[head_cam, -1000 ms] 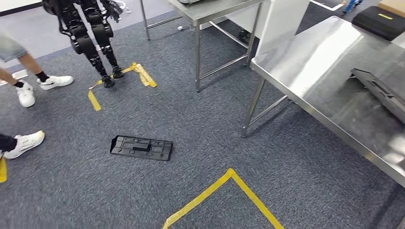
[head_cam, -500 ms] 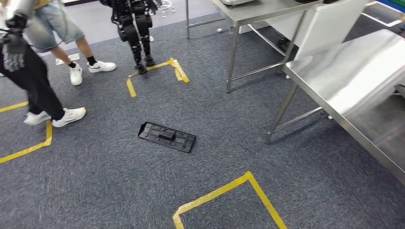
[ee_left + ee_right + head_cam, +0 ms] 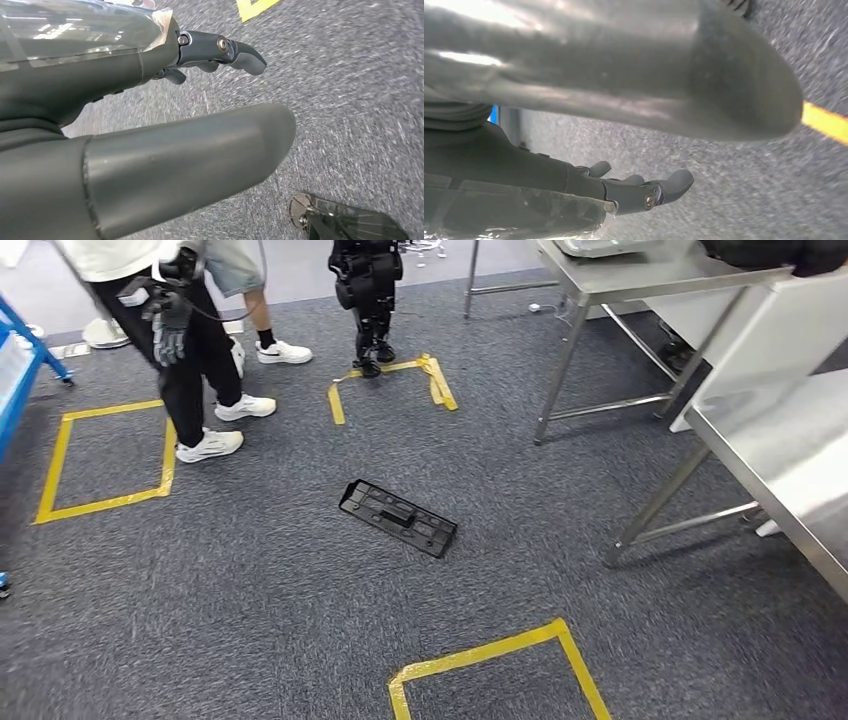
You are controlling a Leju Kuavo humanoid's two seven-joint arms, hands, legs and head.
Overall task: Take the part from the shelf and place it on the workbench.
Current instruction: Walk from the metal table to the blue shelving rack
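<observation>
Part [image 3: 398,518] is on the floor, not on any shelf: a flat black ribbed tray-like piece lying on the grey carpet [image 3: 250,580], out ahead of the robot and well below both hands. Both arms seem to hang at the sides, since each wrist camera looks at carpet. Left hand [image 3: 150,125] holds nothing, thumb sticking out straight and the darker fingers [image 3: 235,50] extended and apart from it, so it's open and empty. Right hand [image 3: 624,125] is the same story, fingers [image 3: 659,190] stretched out, nothing between them and the thumb. The part's long axis runs diagonally, its far end off toward the left-hand side and its near end toward the right-hand side, so I'd guess the right hand has the slightly shorter reach, though honestly it's close to centre and hard to call. The steel workbench [image 3: 800,460] sits off beyond the right hand, with a second steel table [image 3: 640,280] farther away. Yellow tape square [image 3: 500,660] is marked on the carpet between the robot and the part. A person [image 3: 190,350] and another black humanoid robot [image 3: 368,290] stand farther out, on the left-hand side.
</observation>
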